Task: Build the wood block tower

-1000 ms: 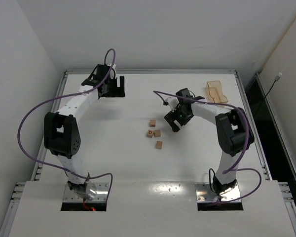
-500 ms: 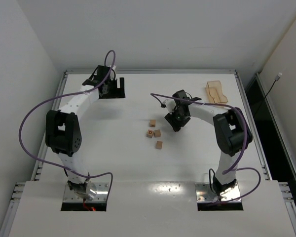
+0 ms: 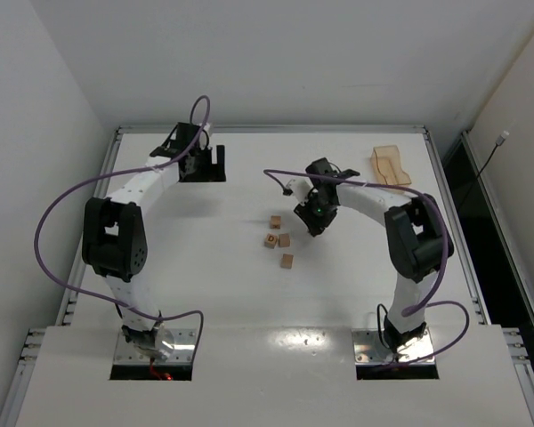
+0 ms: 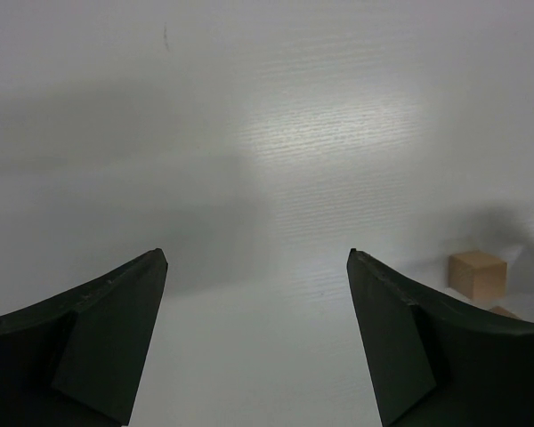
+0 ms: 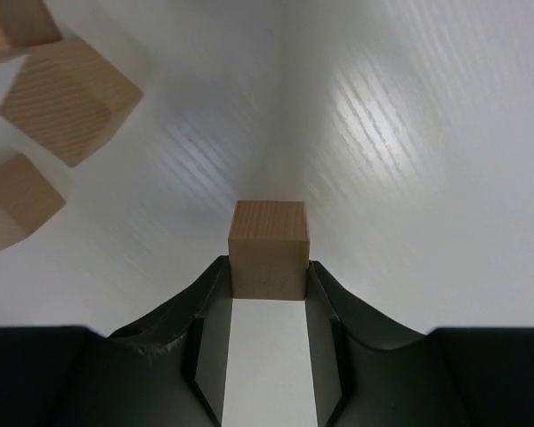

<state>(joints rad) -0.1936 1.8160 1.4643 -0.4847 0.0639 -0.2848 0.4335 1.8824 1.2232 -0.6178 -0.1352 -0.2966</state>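
White table (image 3: pixel 214 285) holds wood blocks (image 3: pixel 284 240); white walls (image 3: pixel 294 53)

Four blocks (image 3: pixel 284 239) lie in a loose group near the middle of the table (image 3: pixel 205 258): one farthest, two side by side just nearer, perhaps touching, and one nearest, a little apart. The right gripper (image 3: pixel 311 226) is just right of the group, with a fifth block (image 5: pixel 267 258) between its fingers. The tray (image 3: pixel 389 166) lies at the far right. The left gripper (image 4: pixel 255 258) stands far left, well apart from the blocks.
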